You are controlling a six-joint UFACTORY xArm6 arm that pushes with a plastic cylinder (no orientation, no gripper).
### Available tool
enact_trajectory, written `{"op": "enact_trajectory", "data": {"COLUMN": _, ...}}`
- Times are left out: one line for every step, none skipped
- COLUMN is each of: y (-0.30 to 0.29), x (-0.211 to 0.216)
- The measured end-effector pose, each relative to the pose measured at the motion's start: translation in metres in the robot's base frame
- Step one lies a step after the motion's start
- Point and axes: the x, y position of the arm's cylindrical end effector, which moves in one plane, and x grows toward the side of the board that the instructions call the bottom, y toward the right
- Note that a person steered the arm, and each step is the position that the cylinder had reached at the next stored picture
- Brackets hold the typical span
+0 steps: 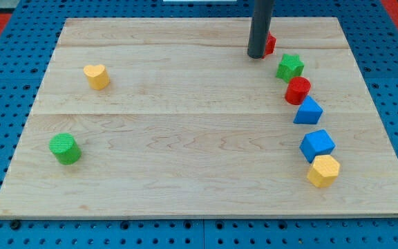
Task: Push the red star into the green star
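at top right, my tip [257, 55] touches the red star [269, 43] — beside it.

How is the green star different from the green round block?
The green star has points; the green round block is a smooth cylinder with a flat top. The green star sits at the view's upper right, touching a red cylinder; the green round block stands alone at the view's lower left. My tip is near the star. Both are green.

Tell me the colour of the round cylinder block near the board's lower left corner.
Green: the green cylinder block shows plainly in the camera view, alone on the wooden board.
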Motion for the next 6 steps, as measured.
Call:
{"op": "enact_trajectory", "data": {"y": -0.058, "x": -0.004}}
{"op": "enact_trajectory", "data": {"y": -0.028, "x": -0.036}}
{"op": "enact_trajectory", "data": {"y": -0.015, "x": -0.042}}
{"op": "enact_trajectory", "data": {"y": 0.017, "x": -0.019}}
{"op": "enact_trajectory", "data": {"y": 0.033, "x": -0.011}}
{"op": "enact_trajectory", "data": {"y": -0.011, "x": -0.038}}
